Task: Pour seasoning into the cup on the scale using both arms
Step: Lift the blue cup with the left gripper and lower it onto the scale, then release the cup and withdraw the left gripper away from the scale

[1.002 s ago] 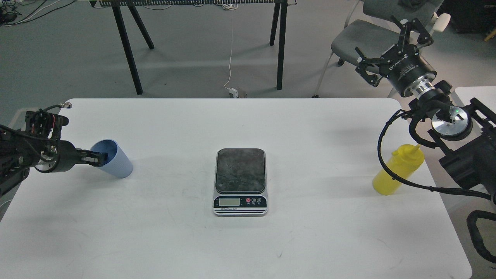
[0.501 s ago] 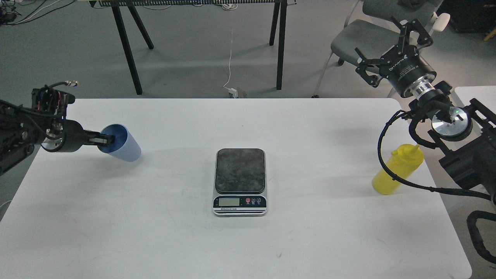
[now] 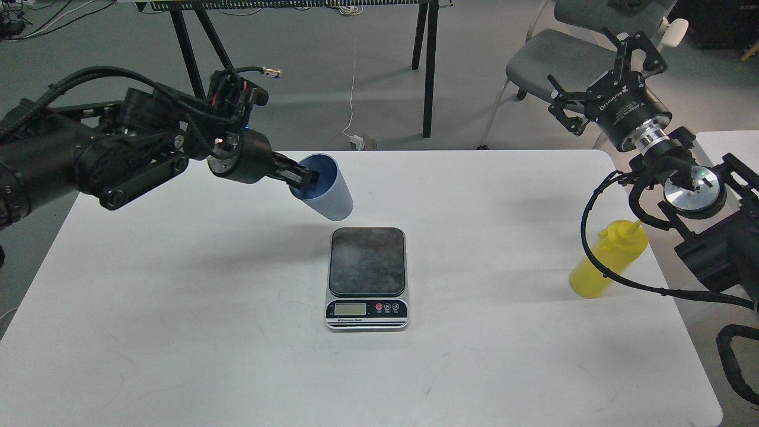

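Observation:
My left gripper (image 3: 307, 177) is shut on the rim of the light blue ribbed cup (image 3: 329, 190). It holds the cup tilted in the air, above and just behind the far left corner of the scale (image 3: 367, 277). The scale lies flat at the table's middle, its dark plate bare. The yellow seasoning bottle (image 3: 608, 260) stands near the table's right edge, partly behind a black cable. My right gripper (image 3: 599, 74) is open and empty, raised off the table beyond its far right corner, well above the bottle.
The white table (image 3: 237, 332) carries only the scale and bottle. A grey chair (image 3: 551, 56) stands behind my right gripper. Black table legs (image 3: 431, 65) and a white cable with a plug lie on the floor beyond the far edge.
My left arm has lifted the cup off the table's left side and carried it right and away from me, to just behind the scale. The right arm has barely moved.

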Tool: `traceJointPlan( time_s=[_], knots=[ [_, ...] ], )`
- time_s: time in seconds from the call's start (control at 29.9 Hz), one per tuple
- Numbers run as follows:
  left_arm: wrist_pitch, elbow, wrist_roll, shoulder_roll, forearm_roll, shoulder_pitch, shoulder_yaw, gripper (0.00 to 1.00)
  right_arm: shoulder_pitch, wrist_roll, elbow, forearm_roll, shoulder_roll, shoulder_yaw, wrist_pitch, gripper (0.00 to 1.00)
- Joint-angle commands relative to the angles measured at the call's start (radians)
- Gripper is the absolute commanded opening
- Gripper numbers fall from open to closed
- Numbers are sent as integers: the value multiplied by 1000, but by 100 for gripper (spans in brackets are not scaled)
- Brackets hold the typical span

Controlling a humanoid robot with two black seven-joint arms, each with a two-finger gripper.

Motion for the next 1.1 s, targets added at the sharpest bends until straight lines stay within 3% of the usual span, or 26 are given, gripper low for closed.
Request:
traceJointPlan(
  time_s=[0.0,0.2,0.83,0.87,1.07],
  knots=[
    [0,1,0,-96,27,-38,63,7,-7,3,1,0,-4,2,0,99],
    [0,35,0,-173,31,-33,106,7,-12,7,1,0,-13,16,0,99],
    [0,81,0,-199,43,36,172,11,-12,7,4,0,-13,17,0,99],
    [0,81,0,-199,41,36,166,13,-14,7,4,0,-13,17,0,99],
    [0,80,0,-202,24,34,155,51,-18,7,4,0,-13,17,0,99]
  ],
)
